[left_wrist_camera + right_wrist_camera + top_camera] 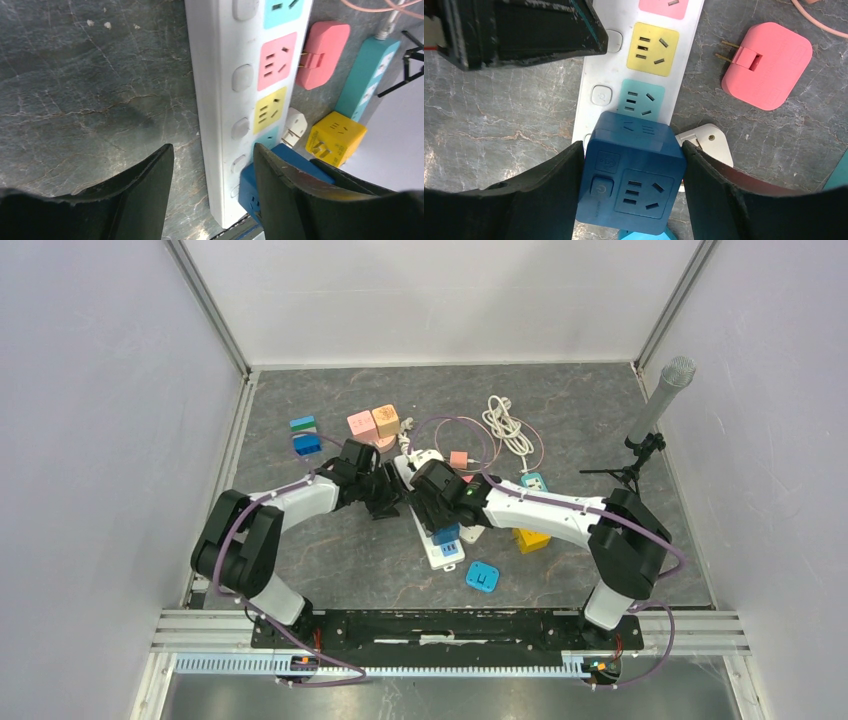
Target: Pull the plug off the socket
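Marbled tabletop [300, 560]; one white power strip [210, 100]; its one blue plug [631, 175] is clamped by right gripper [634, 150]; left gripper [212, 150] is spread apart.

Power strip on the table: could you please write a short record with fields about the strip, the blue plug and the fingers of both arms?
strip: white power strip, flat on the table, sockets facing up
plug: blue cube plug, seated in the strip beside the teal socket
right fingers: closed on two opposite sides of the blue cube plug
left fingers: apart, over the strip's edge near the plug, gripping nothing
empty sockets: teal, yellow socket
nearby: pink adapter, loose beside the strip
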Robot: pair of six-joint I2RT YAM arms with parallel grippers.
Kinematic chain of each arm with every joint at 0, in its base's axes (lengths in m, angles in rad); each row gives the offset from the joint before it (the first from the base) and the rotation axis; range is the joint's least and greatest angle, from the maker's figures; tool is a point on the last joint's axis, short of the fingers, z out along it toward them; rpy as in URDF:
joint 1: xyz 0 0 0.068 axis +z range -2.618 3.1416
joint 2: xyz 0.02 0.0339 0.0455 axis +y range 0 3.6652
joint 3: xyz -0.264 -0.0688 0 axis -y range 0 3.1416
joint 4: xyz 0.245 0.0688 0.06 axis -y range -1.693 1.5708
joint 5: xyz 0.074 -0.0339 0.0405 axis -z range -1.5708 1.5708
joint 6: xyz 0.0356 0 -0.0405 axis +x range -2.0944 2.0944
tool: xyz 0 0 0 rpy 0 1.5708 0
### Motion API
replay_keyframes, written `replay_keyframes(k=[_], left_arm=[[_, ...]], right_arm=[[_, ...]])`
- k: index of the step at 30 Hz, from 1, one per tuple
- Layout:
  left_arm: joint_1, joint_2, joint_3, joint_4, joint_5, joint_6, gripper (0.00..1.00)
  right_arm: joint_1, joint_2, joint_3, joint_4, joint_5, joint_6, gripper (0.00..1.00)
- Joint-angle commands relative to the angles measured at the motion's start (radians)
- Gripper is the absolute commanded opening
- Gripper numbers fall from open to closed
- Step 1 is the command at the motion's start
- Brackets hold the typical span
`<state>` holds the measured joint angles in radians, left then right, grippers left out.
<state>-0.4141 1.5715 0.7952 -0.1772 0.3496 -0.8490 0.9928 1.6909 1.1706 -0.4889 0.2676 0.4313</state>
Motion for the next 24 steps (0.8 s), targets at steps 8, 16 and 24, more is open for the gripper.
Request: replay_keyframes(k=[8, 16, 24], left_arm=[[-0.067, 0.057, -0.014, -0.068, -0.126, 0.038, 0.61], [-0.095, 0.053, -0.079, -0.066, -0.179, 0.015, 0.58], [-0.095, 0.069, -0.088, -0.069, -0.191, 0.013, 0.55]], right_arm=[[0.001, 0.013, 0.123, -0.033, -0.104, 0.022, 0.0], [0.0, 0.03, 0.217, -0.021, -0.159, 0.091, 0.0], [0.037, 0.02, 0.109, 0.089, 0.085, -0.095, 0.0]])
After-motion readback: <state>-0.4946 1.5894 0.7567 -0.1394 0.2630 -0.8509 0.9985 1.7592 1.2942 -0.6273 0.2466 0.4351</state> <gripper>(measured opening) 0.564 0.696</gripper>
